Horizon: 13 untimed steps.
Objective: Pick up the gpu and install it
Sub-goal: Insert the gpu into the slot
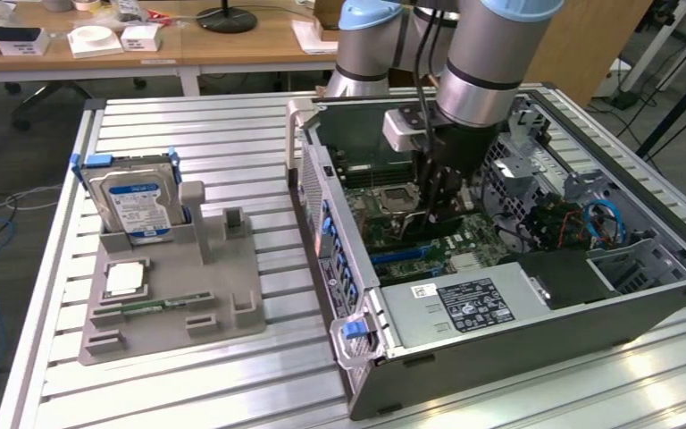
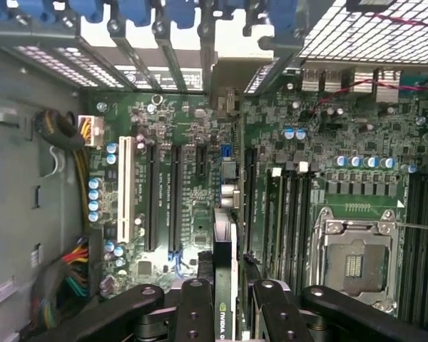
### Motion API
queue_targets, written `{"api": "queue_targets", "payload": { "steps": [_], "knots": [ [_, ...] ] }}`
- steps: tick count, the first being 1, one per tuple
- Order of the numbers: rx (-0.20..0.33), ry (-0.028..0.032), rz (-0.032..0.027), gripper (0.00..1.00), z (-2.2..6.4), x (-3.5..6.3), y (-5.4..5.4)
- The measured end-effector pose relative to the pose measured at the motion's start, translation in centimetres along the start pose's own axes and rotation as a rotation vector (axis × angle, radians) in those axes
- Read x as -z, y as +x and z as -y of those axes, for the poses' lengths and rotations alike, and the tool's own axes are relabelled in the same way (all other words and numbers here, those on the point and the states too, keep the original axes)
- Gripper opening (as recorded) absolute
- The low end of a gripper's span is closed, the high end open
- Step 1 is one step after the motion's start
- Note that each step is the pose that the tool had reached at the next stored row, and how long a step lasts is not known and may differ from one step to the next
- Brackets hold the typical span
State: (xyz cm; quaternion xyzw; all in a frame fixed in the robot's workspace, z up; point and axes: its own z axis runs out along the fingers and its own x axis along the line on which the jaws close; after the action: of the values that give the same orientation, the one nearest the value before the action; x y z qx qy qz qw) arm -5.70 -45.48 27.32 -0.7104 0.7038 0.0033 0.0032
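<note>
Wrist view, gripper pinching thin black-faced gpu edge-on, above green motherboard slots

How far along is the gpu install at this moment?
Pickup looks done: the gripper is shut on the gpu, held edge-on between its fingers inside the open computer case. In hand: the card hangs over the motherboard, near the expansion slots. Left: seating, since it does not look pressed into a slot yet.
</note>
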Motion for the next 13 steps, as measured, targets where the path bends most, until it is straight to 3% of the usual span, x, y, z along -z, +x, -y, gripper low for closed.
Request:
{"api": "queue_targets", "payload": {
  "steps": [13],
  "knots": [
    [-0.027,0.0003,-0.0009,0.26,-0.42,-0.29,0.32]
  ]
}}
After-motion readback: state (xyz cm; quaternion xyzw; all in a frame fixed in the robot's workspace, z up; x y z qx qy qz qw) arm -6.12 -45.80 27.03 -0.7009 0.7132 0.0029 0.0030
